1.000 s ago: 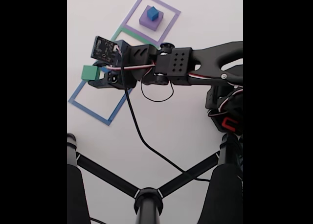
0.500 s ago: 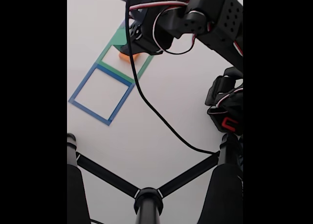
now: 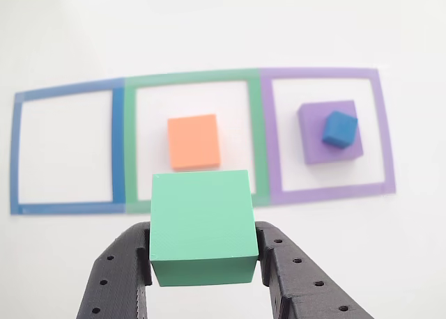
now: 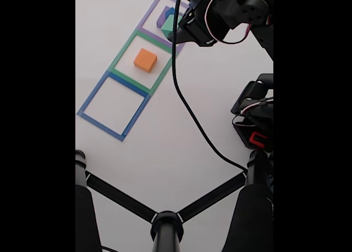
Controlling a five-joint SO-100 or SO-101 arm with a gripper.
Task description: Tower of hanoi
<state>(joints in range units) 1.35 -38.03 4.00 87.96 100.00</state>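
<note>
In the other view my gripper (image 3: 204,230) is shut on the green block (image 3: 202,214), held in the air between its two black fingers. Beyond it the orange block (image 3: 194,141) lies flat in the middle taped square. The purple block (image 3: 315,146) sits in the right-hand square with the small blue cube (image 3: 339,129) on top, turned askew. In the fixed view the gripper (image 4: 171,31) hangs with the green block (image 4: 167,27) by the near corner of the purple square, right beside the purple block (image 4: 161,19) and blue cube (image 4: 169,11). The orange block (image 4: 145,60) lies uncovered.
Three taped outlines run in a row: blue (image 4: 113,104), green (image 4: 122,53) and purple (image 4: 149,15); the blue one holds nothing. A black cable (image 4: 190,111) hangs from the arm across the table. Black stand legs (image 4: 165,219) cross the bottom; the arm's base (image 4: 256,125) is at the right.
The gripper has carried the green block from above the blue square, past the green square, to the purple square's edge. The orange block is uncovered again.
</note>
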